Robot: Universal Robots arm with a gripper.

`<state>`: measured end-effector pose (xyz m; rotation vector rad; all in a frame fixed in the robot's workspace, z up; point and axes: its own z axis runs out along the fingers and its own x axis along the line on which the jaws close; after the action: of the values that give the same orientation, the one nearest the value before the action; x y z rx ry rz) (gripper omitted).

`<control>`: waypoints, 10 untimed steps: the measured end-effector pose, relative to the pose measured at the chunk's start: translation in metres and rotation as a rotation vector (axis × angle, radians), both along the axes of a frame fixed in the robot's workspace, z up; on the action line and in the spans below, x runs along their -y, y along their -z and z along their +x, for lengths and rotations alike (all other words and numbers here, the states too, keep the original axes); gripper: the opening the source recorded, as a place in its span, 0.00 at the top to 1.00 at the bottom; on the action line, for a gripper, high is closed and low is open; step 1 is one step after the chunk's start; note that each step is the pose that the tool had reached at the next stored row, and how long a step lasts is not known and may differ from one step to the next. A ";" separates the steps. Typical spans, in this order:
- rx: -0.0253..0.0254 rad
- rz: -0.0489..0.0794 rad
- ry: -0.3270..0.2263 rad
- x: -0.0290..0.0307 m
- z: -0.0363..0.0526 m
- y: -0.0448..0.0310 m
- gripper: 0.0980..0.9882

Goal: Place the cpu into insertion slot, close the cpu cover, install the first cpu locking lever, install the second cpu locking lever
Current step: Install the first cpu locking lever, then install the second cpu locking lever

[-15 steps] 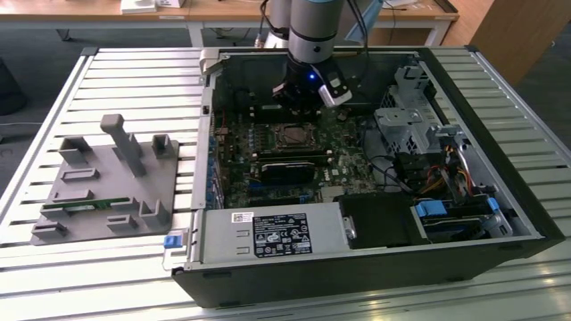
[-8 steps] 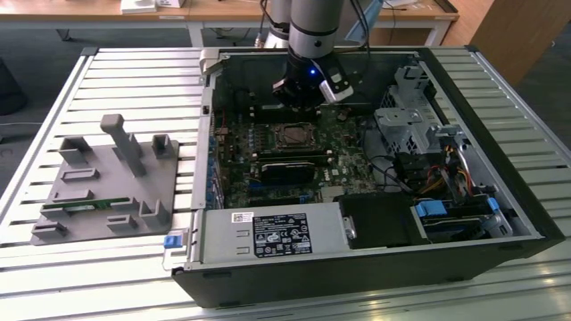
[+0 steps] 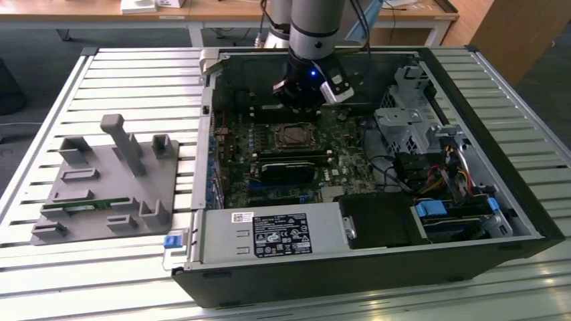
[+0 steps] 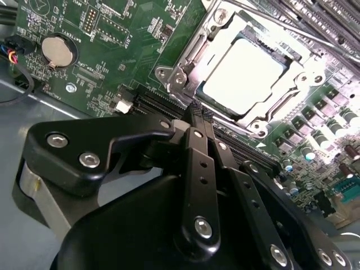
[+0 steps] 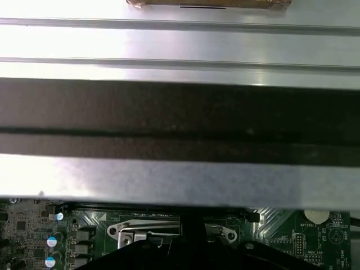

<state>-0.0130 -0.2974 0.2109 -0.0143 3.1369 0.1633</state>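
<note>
pincer (image 4: 198, 112) shut, empty, just beside cpu (image 4: 242, 76)

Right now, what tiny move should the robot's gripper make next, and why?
Probably nudge the gripper slightly toward the edge of the cpu cover, to reach a locking lever. In the second wrist view the cpu already lies in the insertion slot, the cover down around it, and the shut fingertips sit beside the cover's corner. I cannot tell whether either lever is latched.
</note>
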 end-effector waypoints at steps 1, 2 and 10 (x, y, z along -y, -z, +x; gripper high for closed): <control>0.0000 0.000 0.000 0.0005 0.0001 0.0000 0.99; 0.0001 0.000 0.000 0.0009 0.0002 0.0000 0.99; 0.0000 0.000 0.000 0.0030 0.0007 0.0000 0.99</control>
<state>-0.0123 -0.3004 0.2109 -0.0143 3.1369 0.1634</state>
